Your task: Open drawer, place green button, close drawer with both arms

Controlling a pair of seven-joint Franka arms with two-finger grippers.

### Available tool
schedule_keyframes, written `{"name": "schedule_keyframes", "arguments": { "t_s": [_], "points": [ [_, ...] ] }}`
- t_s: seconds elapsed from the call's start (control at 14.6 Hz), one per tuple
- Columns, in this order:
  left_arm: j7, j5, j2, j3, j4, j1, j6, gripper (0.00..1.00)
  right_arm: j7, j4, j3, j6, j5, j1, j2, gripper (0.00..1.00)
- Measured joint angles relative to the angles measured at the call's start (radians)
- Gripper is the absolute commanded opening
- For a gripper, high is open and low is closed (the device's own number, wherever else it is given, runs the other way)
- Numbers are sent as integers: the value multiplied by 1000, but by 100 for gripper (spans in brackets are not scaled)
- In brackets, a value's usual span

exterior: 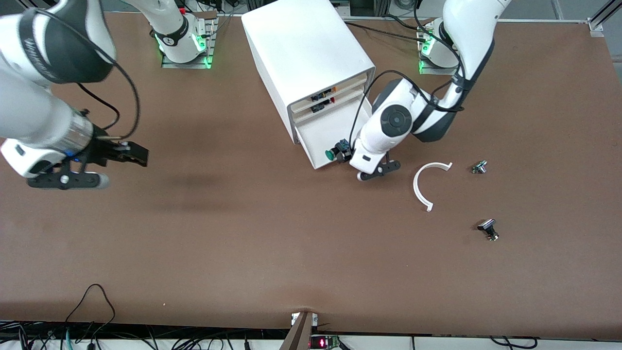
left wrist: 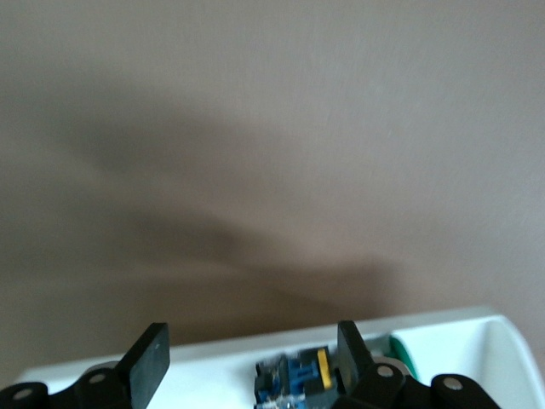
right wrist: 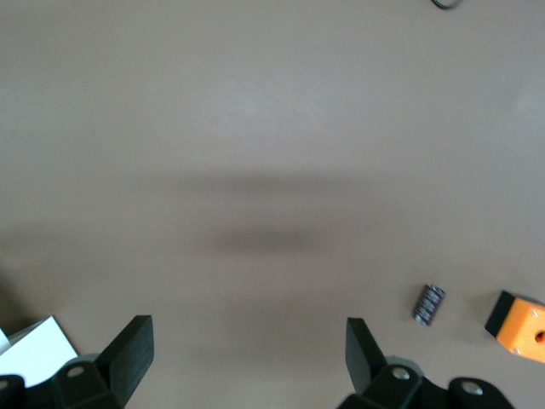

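Note:
The white cabinet [exterior: 306, 58] stands at the table's middle, near the arms' bases, with its lowest drawer [exterior: 320, 131] pulled out. The button [exterior: 335, 152], green cap and black-and-blue body, lies on its side at the drawer's front corner. My left gripper [exterior: 347, 154] is at that corner, open above the button. In the left wrist view the button [left wrist: 298, 375] rests over the white drawer [left wrist: 213, 354], partly under one finger, with a wide gap to the other; the left gripper [left wrist: 251, 341] stands open. My right gripper [exterior: 131, 156] moves open over bare table at the right arm's end; the right gripper [right wrist: 249, 341] holds nothing.
A white curved strip [exterior: 423, 187] and two small buttons, one green-and-silver and one black-and-silver, lie toward the left arm's end. Two upper drawers [exterior: 323, 99] show small parts. The right wrist view shows an orange box [right wrist: 519, 322] and a small dark part [right wrist: 428, 304].

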Motion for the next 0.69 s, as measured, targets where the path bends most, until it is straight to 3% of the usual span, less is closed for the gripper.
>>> {"name": "schedule_keyframes", "arguments": {
  "t_s": [0.27, 0.55, 0.69],
  "points": [
    [-59, 109, -12, 0, -28, -4, 34, 88, -2, -164, 132, 33, -1, -174, -152, 100],
    [-129, 185, -12, 4, -31, 0, 34, 88, 1, -385, 198, 111, -26, -246, -340, 100],
    [-142, 193, -12, 3, -35, -2, 34, 88, 11, -440, 217, 119, -53, -251, -400, 100]
  ]
}}
